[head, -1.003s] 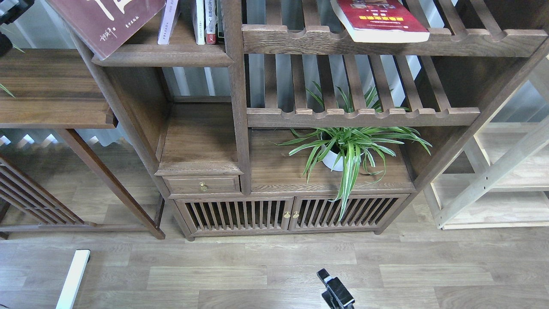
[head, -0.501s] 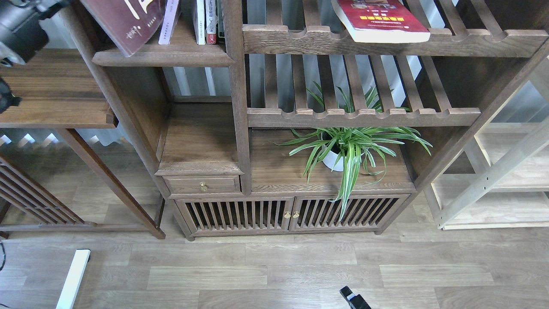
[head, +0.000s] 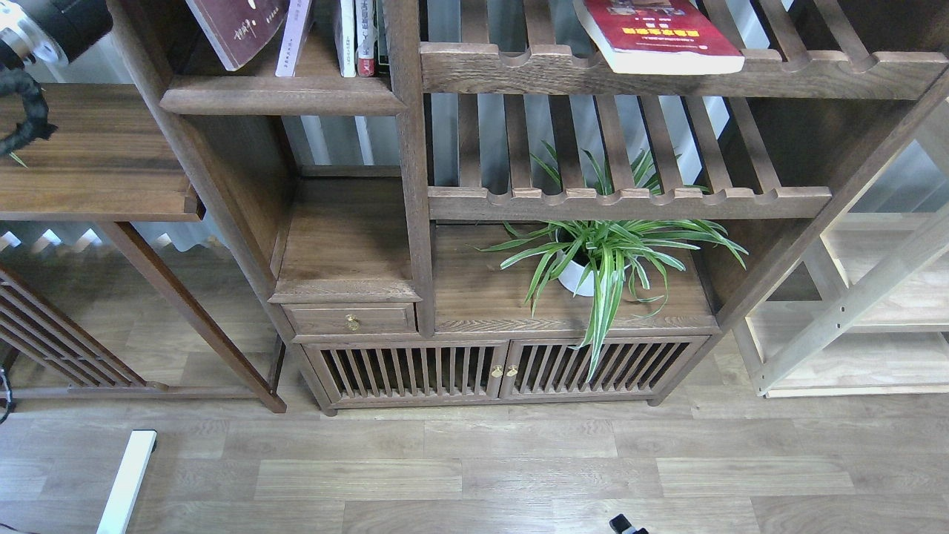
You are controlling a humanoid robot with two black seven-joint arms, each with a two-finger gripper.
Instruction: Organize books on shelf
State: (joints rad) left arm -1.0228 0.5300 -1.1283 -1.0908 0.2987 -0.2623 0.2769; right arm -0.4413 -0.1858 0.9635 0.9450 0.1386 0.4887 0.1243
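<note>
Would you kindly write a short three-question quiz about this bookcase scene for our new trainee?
1. True or false: the red book lies flat on a slatted rack.
2. The potted plant stands: A) on the floor B) on the board below the lower slatted rack C) on the walnut shelf.
3. Which book leans tilted at the shelf's left end?

Key: 1 true; 2 B; 3 the maroon book.
</note>
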